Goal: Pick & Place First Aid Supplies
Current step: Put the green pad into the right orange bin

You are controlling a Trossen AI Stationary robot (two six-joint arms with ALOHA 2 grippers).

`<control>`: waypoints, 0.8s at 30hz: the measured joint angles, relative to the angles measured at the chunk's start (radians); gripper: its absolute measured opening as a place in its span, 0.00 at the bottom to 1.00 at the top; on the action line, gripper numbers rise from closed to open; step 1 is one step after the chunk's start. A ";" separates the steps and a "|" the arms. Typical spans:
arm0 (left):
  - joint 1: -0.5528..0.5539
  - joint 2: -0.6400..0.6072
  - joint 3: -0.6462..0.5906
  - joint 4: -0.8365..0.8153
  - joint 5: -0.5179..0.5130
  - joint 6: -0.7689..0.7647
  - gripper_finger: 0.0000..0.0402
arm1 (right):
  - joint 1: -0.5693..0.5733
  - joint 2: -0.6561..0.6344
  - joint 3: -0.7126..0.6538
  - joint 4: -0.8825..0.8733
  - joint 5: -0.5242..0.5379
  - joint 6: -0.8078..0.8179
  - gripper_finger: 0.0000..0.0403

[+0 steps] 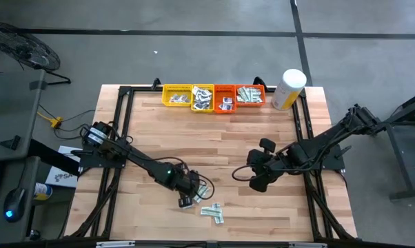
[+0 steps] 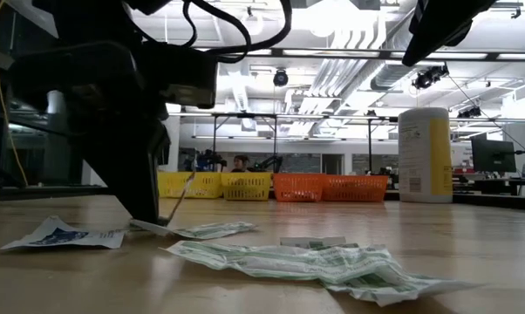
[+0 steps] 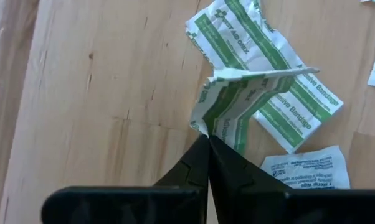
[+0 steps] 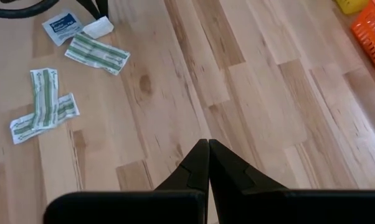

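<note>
— Left wrist view first: what did your left gripper (image 3: 207,138) have?

— My fingers were pressed together on the corner of a green-and-white bandage strip (image 3: 237,102), which was folded and tented up off the wooden table (image 3: 100,93). Another strip (image 3: 281,81) lay flat beneath it, and a white packet with blue print (image 3: 306,167) lay just beside my fingers.

— And from above?

— I was near the front of the table, with more strips (image 1: 213,212) lying close by. The yellow and orange trays (image 1: 214,96) along the far edge held other packets, beside a white-and-yellow canister (image 1: 288,89).

— Your right gripper (image 4: 208,143)?

— It hovered over bare wood near mid-table, fingers pressed together, holding nothing.
</note>
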 joint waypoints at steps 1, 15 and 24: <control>0.004 -0.008 0.006 -0.001 -0.015 0.000 0.00 | 0.000 0.000 0.000 0.001 0.000 0.000 0.00; 0.117 -0.046 0.257 -0.106 -0.250 0.120 0.00 | -0.001 0.000 0.000 0.159 0.123 -0.050 0.00; 0.209 -0.047 0.447 -0.150 -0.376 0.248 0.00 | -0.001 0.000 0.000 0.174 0.286 0.005 0.06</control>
